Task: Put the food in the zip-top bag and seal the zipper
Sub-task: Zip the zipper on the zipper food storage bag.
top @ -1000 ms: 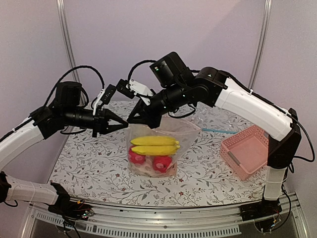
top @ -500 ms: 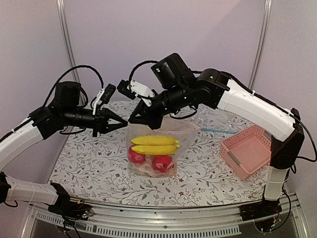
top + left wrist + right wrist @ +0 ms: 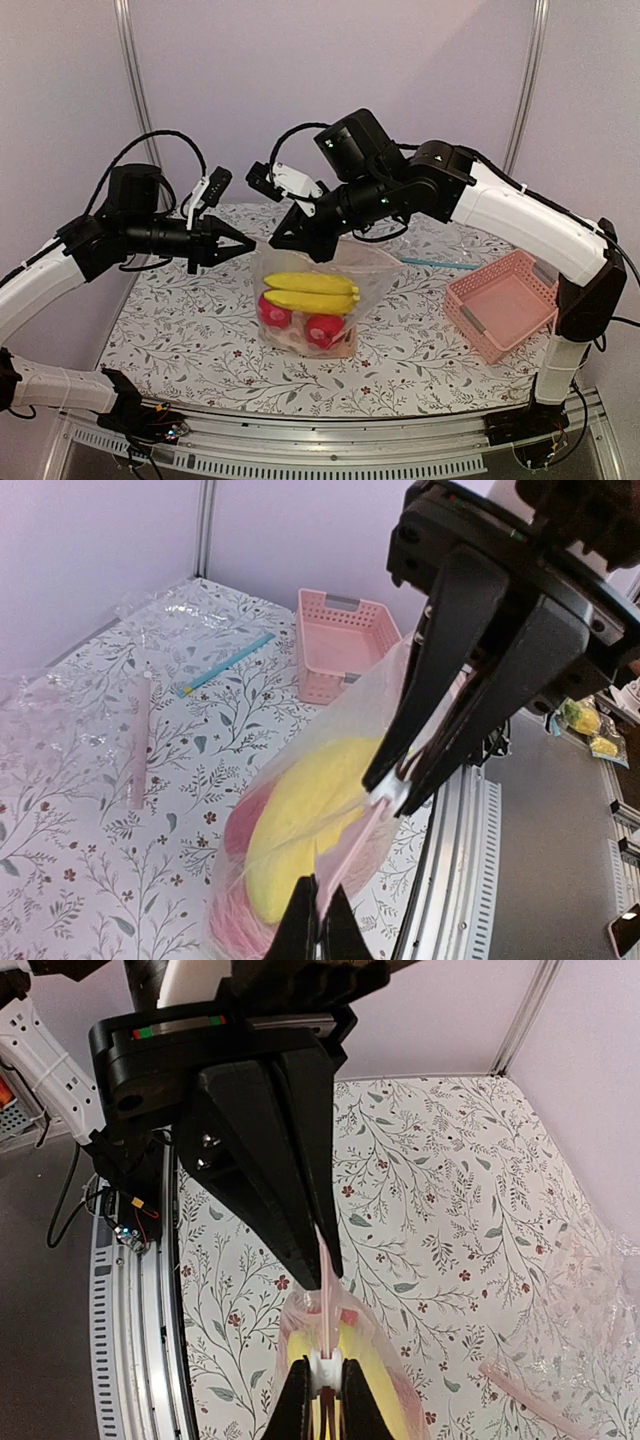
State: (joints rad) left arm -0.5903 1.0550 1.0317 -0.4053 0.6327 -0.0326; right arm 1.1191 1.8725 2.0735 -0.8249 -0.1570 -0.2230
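The zip-top bag (image 3: 352, 268) hangs just above the table's middle, clear plastic with a pink zipper (image 3: 358, 842) along its top edge. Inside is the food: yellow bananas (image 3: 310, 290) over two red fruits (image 3: 276, 314). My left gripper (image 3: 248, 243) is shut on the bag's left top corner, its jaws pinching the strip's end (image 3: 318, 905). Right beside it, my right gripper (image 3: 279, 243) is shut on a small white slider (image 3: 326, 1366) on the zipper (image 3: 327, 1290). The two grippers point at each other, tips nearly touching.
A pink basket (image 3: 500, 300) stands at the table's right edge. Behind the bag lie a teal strip (image 3: 440, 263) and crumpled clear plastic (image 3: 425, 243). Another clear bag with a pink strip (image 3: 135, 742) lies flat at the back. The metal rail (image 3: 330, 455) runs along the near edge.
My right gripper has slid a little to the right along the bag's top edge, away from the left gripper. The left arm and the bag have stayed put.
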